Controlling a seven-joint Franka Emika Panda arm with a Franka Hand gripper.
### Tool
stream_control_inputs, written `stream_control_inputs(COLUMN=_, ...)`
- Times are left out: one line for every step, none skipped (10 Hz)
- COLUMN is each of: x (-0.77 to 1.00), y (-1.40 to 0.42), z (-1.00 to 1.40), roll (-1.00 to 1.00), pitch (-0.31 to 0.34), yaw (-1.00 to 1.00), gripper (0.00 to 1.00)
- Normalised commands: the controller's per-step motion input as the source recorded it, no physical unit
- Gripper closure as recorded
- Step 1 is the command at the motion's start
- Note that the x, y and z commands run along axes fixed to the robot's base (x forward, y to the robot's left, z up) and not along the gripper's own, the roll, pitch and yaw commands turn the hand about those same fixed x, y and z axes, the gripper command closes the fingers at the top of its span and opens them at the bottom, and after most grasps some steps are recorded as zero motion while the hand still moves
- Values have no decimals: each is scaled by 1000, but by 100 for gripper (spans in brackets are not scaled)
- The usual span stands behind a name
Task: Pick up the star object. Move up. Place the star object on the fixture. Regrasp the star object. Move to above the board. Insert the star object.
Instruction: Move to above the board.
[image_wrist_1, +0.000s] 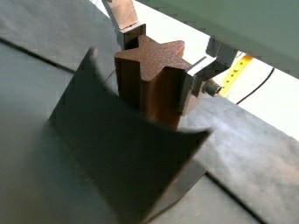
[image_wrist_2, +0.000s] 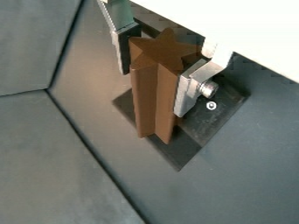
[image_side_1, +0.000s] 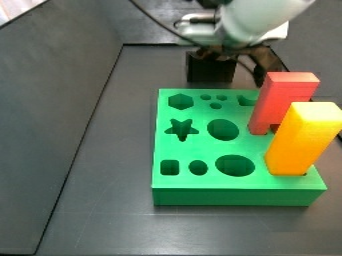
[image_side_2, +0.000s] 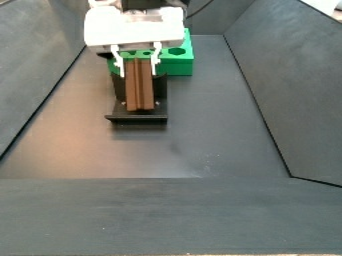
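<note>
The star object (image_wrist_1: 152, 68) (image_wrist_2: 156, 87) is a brown star-section peg leaning on the fixture (image_wrist_2: 201, 140) (image_side_2: 138, 118). My gripper (image_wrist_1: 163, 59) (image_wrist_2: 156, 68) is shut on its upper part, one silver finger (image_wrist_1: 200, 77) pressed on each side. The fixture's dark angled wall (image_wrist_1: 117, 149) rises right beside the peg. In a side view the gripper (image_side_2: 138, 68) hangs over the fixture with the peg (image_side_2: 138, 88) below it. The green board (image_side_1: 181, 190) (image_side_2: 182, 60) lies beside the fixture (image_side_1: 207, 68), its star hole (image_side_1: 182, 128) empty.
A red block (image_side_1: 283, 100) and a yellow block (image_side_1: 301, 140) stand upright in the board's right side. Sloping dark walls (image_side_2: 40, 90) enclose the floor on both sides.
</note>
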Motion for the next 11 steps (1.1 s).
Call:
stream_control_inputs(x=71, y=30, z=1000, roll=-131, pitch=23, yaw=129, gripper=100)
stream_control_inputs(x=66, y=27, z=1000, roll=-101, pitch=8, yaw=104, gripper=100)
stream_control_inputs(x=60, y=24, z=1000, roll=-59, pitch=-7, yaw=78, gripper=100)
stream_control_inputs(x=54, y=21, z=1000, roll=-42, pitch=-11, yaw=59, gripper=100)
stream_control_inputs(x=49, y=19, z=1000, roll=-34, pitch=-11, yaw=44, gripper=100)
stream_control_inputs(x=45, y=18, z=1000, roll=-36, pitch=-8, yaw=30, gripper=100)
stream_control_inputs(x=36, y=16, z=1000, roll=-37, pitch=6, yaw=15, gripper=100)
stream_control_inputs(x=28, y=13, z=1000, roll=-38, pitch=19, yaw=8, gripper=100)
stream_control_inputs(x=21, y=9, z=1000, roll=-42, pitch=30, yaw=5, gripper=100)
stream_control_inputs(x=17, y=8, z=1000, roll=-43, pitch=38, yaw=5, gripper=100)
stream_control_inputs(x=7, y=4, z=1000, roll=-44, pitch=57, yaw=6, gripper=100)
